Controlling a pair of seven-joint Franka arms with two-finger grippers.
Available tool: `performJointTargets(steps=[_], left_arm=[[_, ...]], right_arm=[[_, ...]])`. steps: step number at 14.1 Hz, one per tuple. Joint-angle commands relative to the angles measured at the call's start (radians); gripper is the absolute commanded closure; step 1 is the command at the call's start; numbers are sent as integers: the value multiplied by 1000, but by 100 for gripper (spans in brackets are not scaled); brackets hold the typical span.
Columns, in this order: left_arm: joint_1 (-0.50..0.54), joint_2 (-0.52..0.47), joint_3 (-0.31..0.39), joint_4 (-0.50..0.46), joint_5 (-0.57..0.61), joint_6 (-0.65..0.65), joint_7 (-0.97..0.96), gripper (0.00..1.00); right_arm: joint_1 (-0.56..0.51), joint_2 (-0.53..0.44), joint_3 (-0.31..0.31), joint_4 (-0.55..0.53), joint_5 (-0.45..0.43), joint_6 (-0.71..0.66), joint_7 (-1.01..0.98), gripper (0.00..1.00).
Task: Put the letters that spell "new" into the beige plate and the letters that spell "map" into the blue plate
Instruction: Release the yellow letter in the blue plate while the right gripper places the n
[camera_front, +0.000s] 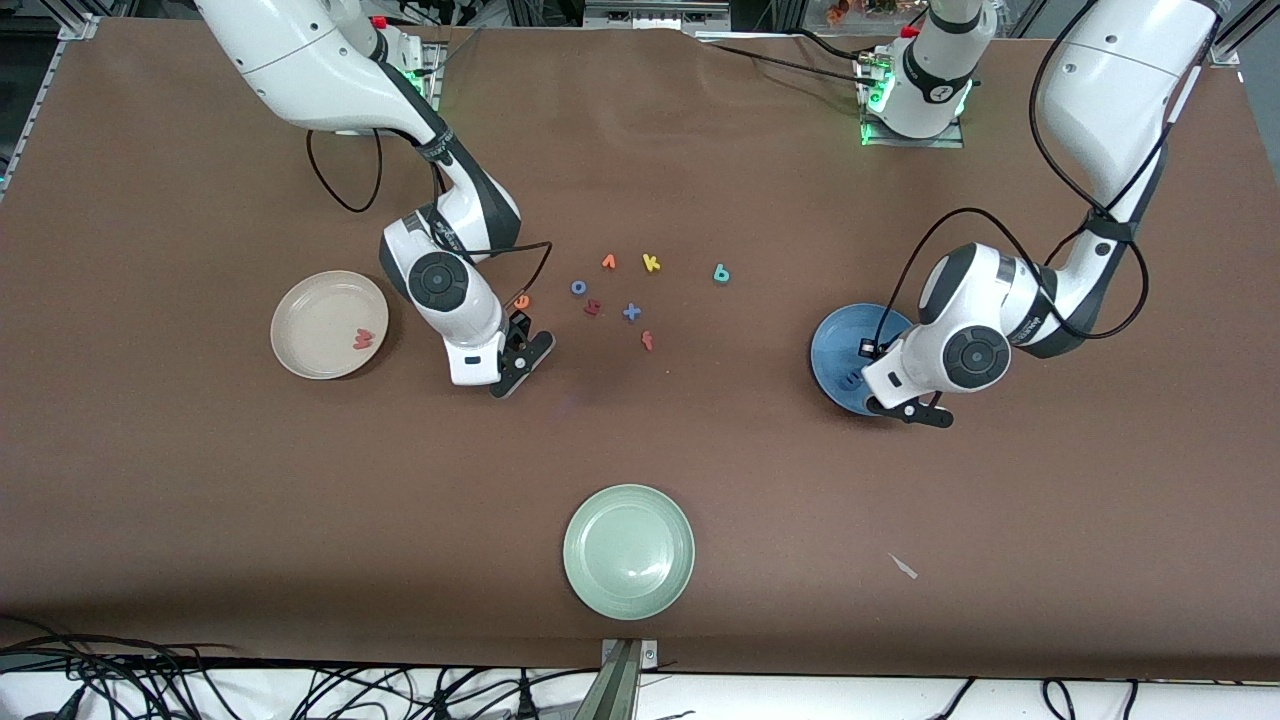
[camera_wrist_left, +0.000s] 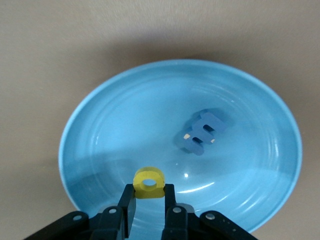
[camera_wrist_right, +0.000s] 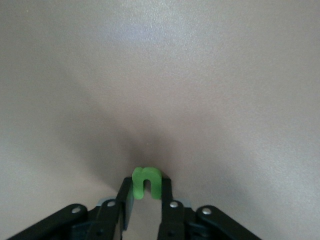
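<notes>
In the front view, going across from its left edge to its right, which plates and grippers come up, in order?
beige plate → right gripper, shut on the green n → pale green plate → blue plate → left gripper, shut on the yellow a

pale green plate (camera_front: 628, 551), yellow k (camera_front: 651, 263), blue o (camera_front: 578, 287)

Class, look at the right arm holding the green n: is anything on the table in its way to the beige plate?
Nothing visible. The right tool holds the green n beside the beige plate, with only bare table between. The other letters lie toward the left arm's end.
</notes>
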Motion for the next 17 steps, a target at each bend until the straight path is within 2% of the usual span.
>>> performJointTargets(steps=[1, 2, 3, 4, 6, 10, 15, 17], left_arm=[[16, -2, -21, 5, 16, -1, 27, 66], [9, 1, -21, 5, 16, -1, 24, 43], [6, 1, -21, 5, 16, -1, 21, 11], [6, 1, -22, 6, 16, -1, 26, 0], [3, 0, -22, 8, 16, -2, 26, 0], [1, -3, -24, 19, 16, -14, 20, 0], [-7, -9, -28, 29, 16, -30, 12, 0], [-10, -11, -54, 48, 15, -68, -8, 0]], right_arm=[[-1, 7, 4, 2, -8, 12, -13, 80], [-2, 1, 4, 13, -8, 3, -13, 81], [-4, -3, 4, 27, -8, -31, -13, 83], [-7, -4, 4, 54, -7, -81, -13, 83], [-19, -33, -2, 77, -5, -176, -21, 84], [-123, -96, -6, 68, 6, -362, -76, 85], [-140, -134, -113, 67, 10, -572, -76, 85], [-140, -133, -162, 65, 10, -625, -76, 85]])
